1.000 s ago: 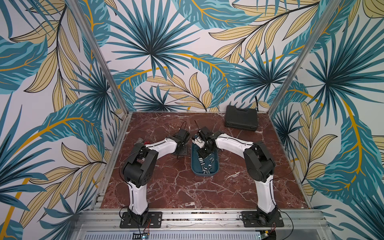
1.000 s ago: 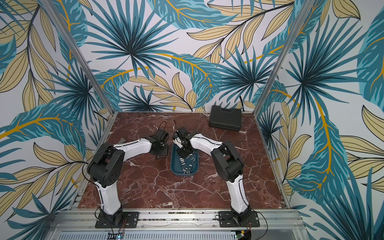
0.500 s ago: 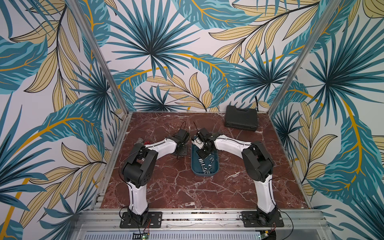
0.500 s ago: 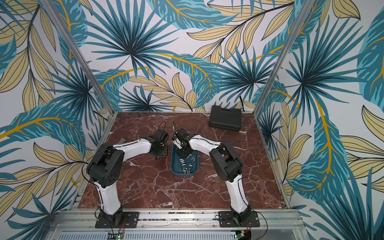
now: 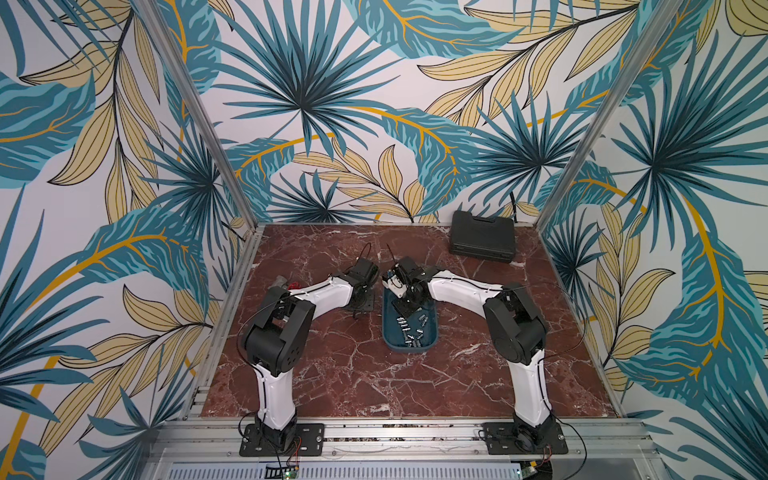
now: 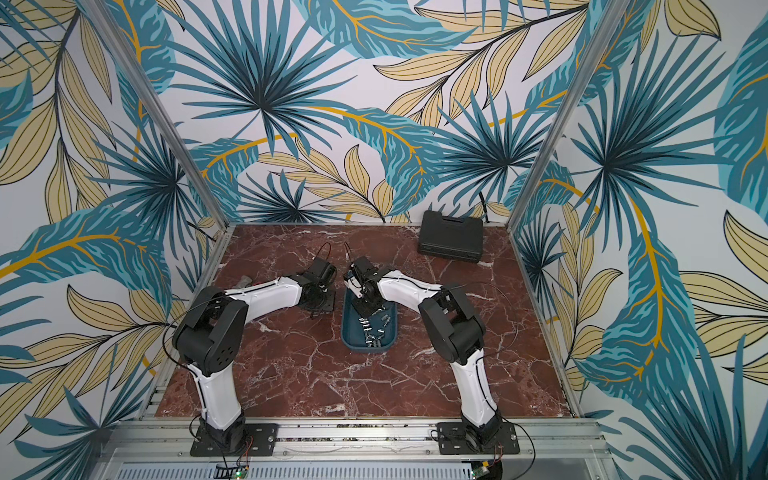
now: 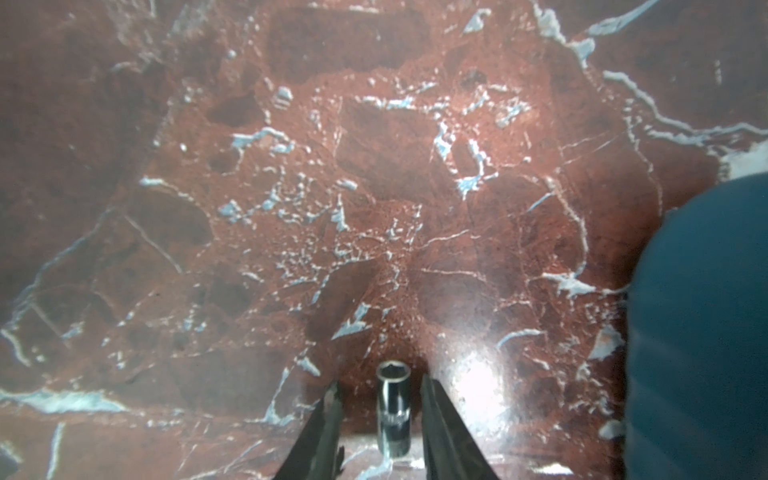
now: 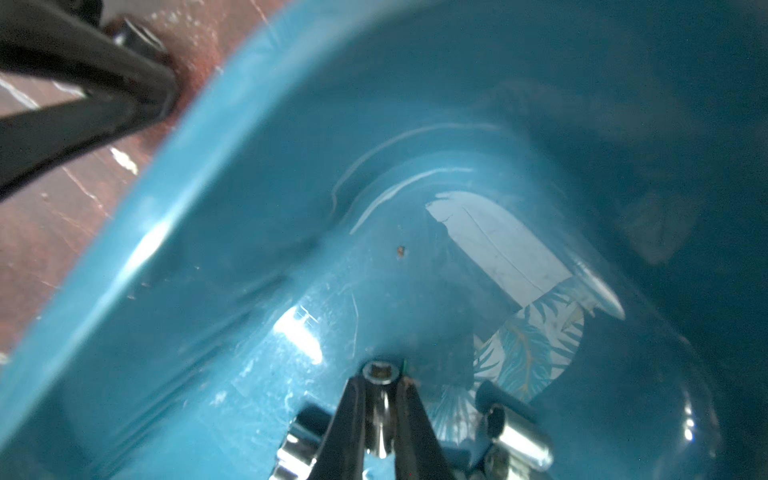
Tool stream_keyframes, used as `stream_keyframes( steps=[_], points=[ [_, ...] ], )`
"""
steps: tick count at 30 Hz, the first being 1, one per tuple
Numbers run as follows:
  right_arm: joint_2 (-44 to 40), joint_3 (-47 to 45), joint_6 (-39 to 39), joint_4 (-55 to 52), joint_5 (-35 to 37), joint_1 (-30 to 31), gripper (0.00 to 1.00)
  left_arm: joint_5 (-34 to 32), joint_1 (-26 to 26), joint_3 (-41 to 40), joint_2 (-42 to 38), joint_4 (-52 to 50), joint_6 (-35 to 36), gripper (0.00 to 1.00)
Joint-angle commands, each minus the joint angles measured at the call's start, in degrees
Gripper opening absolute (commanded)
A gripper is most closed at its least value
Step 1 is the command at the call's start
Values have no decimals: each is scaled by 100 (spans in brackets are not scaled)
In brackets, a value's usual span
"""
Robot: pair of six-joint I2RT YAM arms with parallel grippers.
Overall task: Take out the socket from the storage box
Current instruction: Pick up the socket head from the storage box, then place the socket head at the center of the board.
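The teal storage box (image 5: 409,351) (image 6: 365,349) lies mid-table with several chrome sockets (image 5: 411,332) loose in it. My right gripper (image 8: 381,384) reaches down inside the box (image 8: 249,166), shut on one socket (image 8: 380,415) just above the floor, its hex mouth showing past the fingertips. Other sockets (image 8: 515,436) lie beside it. My left gripper (image 7: 380,384) is low over the marble just left of the box (image 7: 706,311). It is open around a socket (image 7: 392,407) standing upright on the table, with a gap on each side.
A black hard-shell case (image 5: 482,237) (image 6: 451,237) sits at the back right by the wall. The left gripper's fingers (image 8: 83,83) hang close outside the box's rim. Metal frame posts and patterned walls close in the red marble table (image 5: 374,386).
My right gripper's jaws have closed onto a socket inside the box. The left gripper has stayed where it was, open round its standing socket.
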Motion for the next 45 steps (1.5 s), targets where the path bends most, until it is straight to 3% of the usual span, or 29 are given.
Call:
stream_keyframes(
  steps=[1, 10, 20, 27, 45],
  points=[
    [-340, -99, 311, -6, -190, -25, 11, 44, 40, -140, -220, -70, 60, 38],
    [-1139, -120, 800, 10, -417, -377, 10, 103, 39, -70, -273, -58, 158, 38],
    [-2016, -1051, 1659, -8, -218, -1704, 10, 19, -22, 214, -925, -325, 295, 39],
    [-1570, -1370, 2083, -41, -86, -2358, 11, 301, -429, 737, -1044, -420, 569, 42],
    [-664, -1179, 2156, 63, 155, -2405, 15, 839, -1032, 1256, -274, -419, 456, 43]
  ],
)
